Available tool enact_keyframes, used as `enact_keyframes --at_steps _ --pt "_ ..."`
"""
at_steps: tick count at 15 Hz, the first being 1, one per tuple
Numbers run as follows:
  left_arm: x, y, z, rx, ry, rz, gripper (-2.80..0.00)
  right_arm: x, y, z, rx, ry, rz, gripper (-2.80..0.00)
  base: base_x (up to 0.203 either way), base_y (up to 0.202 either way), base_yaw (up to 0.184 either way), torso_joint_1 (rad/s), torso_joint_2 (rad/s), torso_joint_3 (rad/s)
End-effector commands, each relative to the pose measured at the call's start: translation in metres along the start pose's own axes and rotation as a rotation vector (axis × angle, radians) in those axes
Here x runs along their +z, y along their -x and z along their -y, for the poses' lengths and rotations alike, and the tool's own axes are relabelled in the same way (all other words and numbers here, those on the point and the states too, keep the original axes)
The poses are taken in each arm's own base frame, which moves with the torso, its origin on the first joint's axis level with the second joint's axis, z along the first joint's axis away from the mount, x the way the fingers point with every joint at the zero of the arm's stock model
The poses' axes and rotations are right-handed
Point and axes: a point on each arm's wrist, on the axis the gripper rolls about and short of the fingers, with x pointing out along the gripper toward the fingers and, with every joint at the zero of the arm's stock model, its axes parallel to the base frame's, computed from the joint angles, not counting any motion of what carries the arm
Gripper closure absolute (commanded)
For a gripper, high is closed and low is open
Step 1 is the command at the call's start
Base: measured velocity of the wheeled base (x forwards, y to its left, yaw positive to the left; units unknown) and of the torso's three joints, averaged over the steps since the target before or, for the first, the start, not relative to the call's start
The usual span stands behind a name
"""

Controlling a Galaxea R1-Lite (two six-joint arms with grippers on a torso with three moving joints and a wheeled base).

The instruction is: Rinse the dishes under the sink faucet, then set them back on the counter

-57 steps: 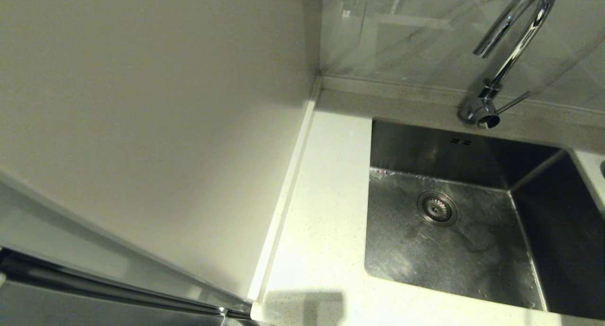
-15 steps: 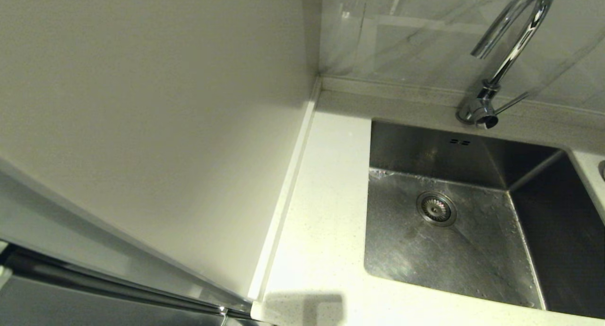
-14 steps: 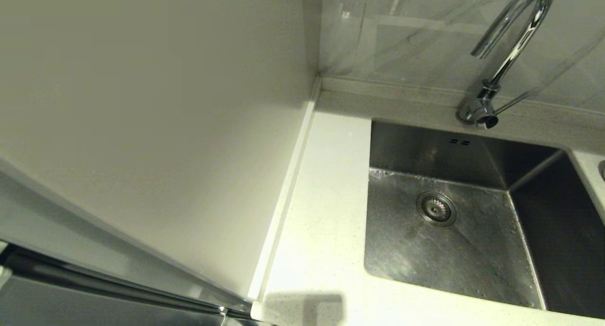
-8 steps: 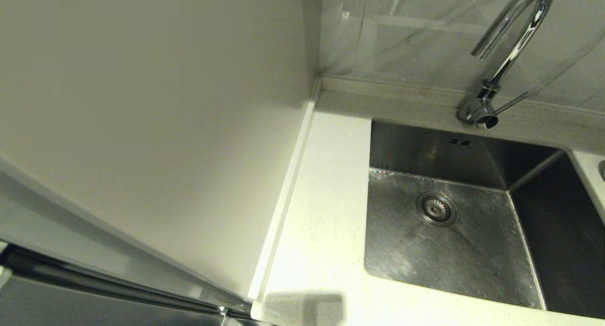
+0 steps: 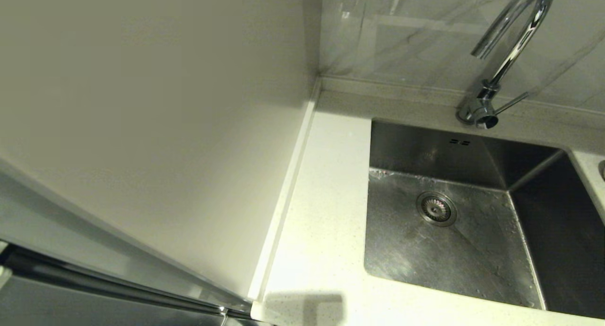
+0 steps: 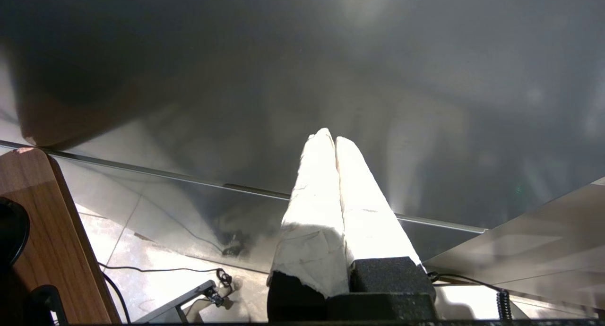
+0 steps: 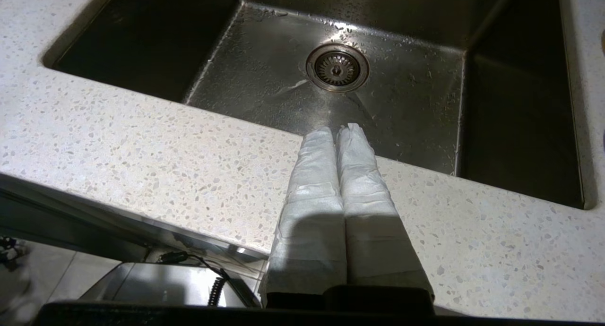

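Down in the head view, the sink [image 5: 453,241] sits sunk into the right part of the desk [image 5: 326,212], its steel floor wet and streaked around the round drain [image 5: 436,208], with two small overflow slots [image 5: 460,141] on the far wall. No bowl shows in any view. The faucet [image 5: 508,52] rises from the far rim, its gooseneck arching over the basin and its thin lever [image 5: 511,103] pointing right. A plain cream wall panel [image 5: 156,127] fills the left side.

The right pincer [image 7: 338,130] hovers over the near edge of the desk [image 7: 142,151], pointing toward the drain [image 7: 337,67], its white-wrapped fingers pressed together on nothing. The left pincer [image 6: 329,136], likewise closed and empty, hangs low by a grey cabinet front [image 6: 302,71], away from the sink.
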Motion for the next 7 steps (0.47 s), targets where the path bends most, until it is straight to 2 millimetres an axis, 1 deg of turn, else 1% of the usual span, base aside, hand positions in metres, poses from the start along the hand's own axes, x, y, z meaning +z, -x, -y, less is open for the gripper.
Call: enact_keyframes --at_steps 1,7 --pt "-0.0008 -0.0002 0.0000 0.000 0.001 -0.003 0.00 0.0001 -0.0003 0.0003 -0.013 -0.013 -0.003 0.00 0.000 0.000 0.000 0.000 0.00 0.000" --pt "-0.0008 -0.0002 0.0000 0.000 0.001 -0.003 0.00 0.0003 -0.0003 0.0004 -0.016 -0.019 -0.002 0.00 0.000 0.000 0.000 0.000 0.00 0.000"
